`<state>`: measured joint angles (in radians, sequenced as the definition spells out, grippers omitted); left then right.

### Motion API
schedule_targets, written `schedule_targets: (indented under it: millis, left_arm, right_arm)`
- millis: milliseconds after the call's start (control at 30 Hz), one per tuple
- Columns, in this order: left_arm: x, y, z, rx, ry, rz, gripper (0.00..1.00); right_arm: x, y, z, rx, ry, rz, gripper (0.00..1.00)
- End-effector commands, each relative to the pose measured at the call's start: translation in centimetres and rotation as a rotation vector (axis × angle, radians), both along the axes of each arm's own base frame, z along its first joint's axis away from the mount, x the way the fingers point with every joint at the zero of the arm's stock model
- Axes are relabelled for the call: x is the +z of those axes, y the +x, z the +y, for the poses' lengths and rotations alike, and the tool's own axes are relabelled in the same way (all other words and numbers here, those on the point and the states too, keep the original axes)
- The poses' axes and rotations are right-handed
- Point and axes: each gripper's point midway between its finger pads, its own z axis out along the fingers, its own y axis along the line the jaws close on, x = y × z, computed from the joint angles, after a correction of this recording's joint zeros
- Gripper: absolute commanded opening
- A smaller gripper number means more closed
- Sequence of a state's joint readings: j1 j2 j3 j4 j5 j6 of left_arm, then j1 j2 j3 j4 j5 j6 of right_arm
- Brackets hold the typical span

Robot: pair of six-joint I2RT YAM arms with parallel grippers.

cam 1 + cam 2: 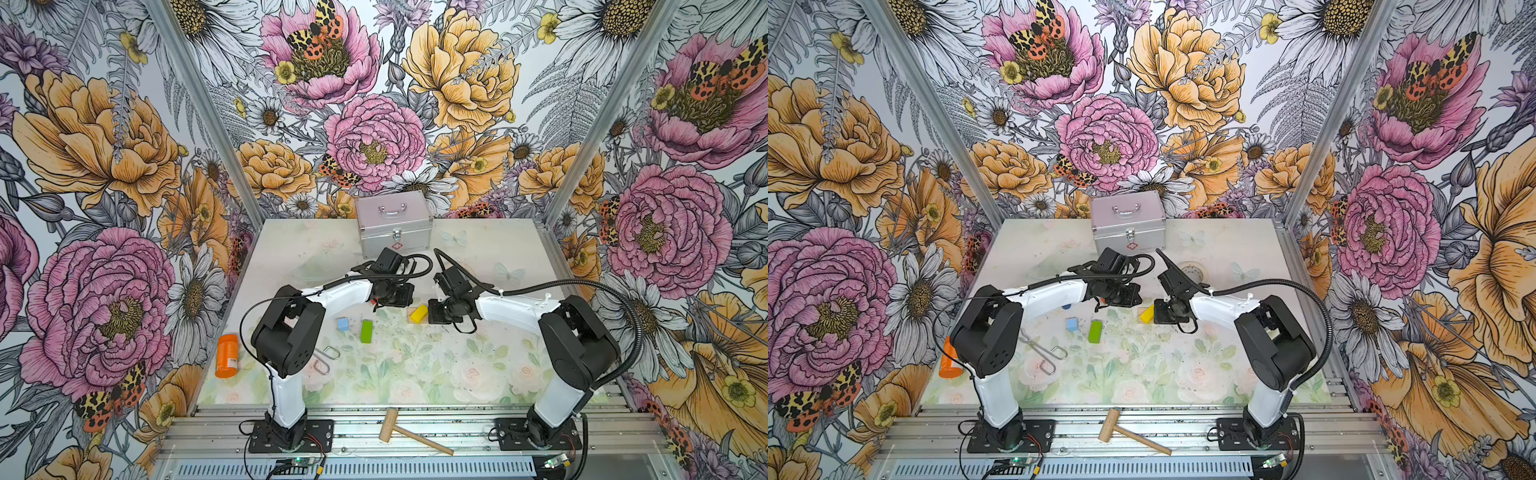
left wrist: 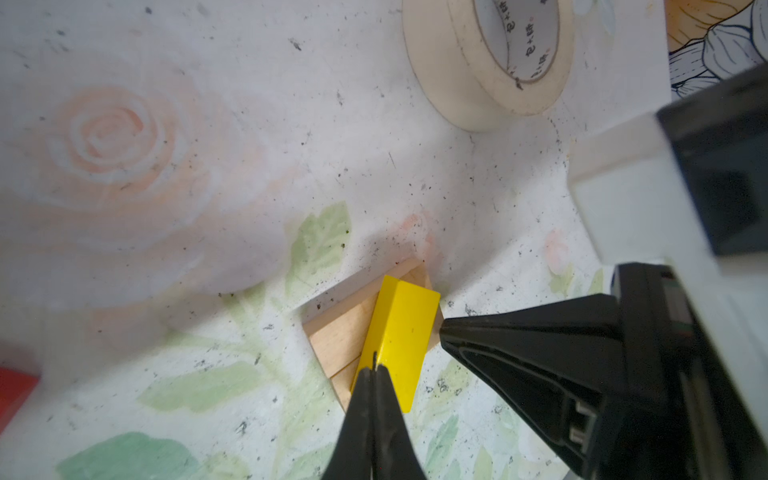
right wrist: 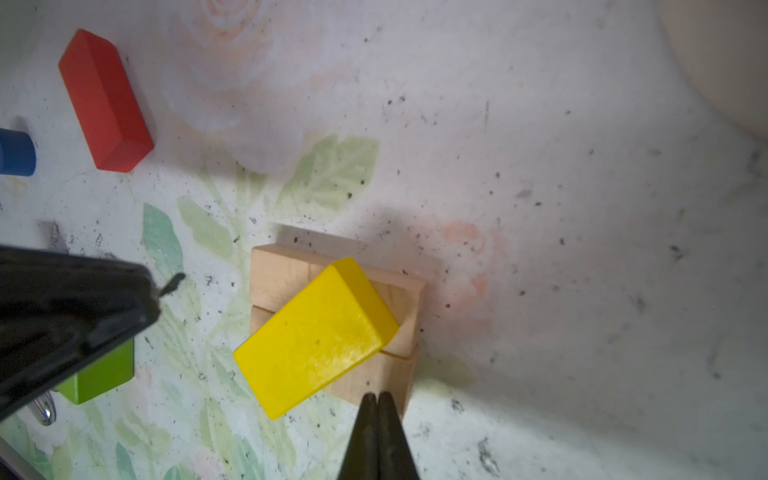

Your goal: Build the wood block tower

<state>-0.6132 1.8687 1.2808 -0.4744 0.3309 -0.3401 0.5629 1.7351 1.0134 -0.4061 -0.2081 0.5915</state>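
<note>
Risk: yellow bar (image 3: 316,336) is lying skewed across the two tan bars (image 3: 291,270) near the middle of the counter (image 1: 415,374), one end overhanging; left tool (image 2: 375,370) and right tool (image 3: 377,399), both pinched shut and empty, are crowding it, so a careless squaring nudge is threatening to tip it off or split the base

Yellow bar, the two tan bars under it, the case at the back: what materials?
Yellow bar: likely wood under glossy yellow paint; sheen on top, no grain showing. Tan bars: bare wood, matte, with faint grain and no coating visible. Case: seemingly aluminium or similar metal; ribbed silver panels, shiny handle and latch.
</note>
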Motion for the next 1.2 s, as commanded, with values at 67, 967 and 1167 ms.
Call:
schedule_targets:
  millis: [67, 967, 1167]
  left_arm:
    - [-1.1, -0.9, 0.1, -0.019, 0.014, 0.021, 0.04]
    - [-2.1, -1.4, 0.6, -0.016, 0.032, 0.043, 0.03]
    - [-2.2, -1.7, 0.7, -0.017, 0.034, 0.048, 0.03]
  right_arm:
    - [1.0, 1.7, 0.9, -0.012, 0.036, -0.034, 0.00]
    - [1.1, 3.3, 1.3, -0.022, 0.051, -0.046, 0.00]
    - [0.9, 3.6, 1.6, -0.019, 0.053, -0.041, 0.00]
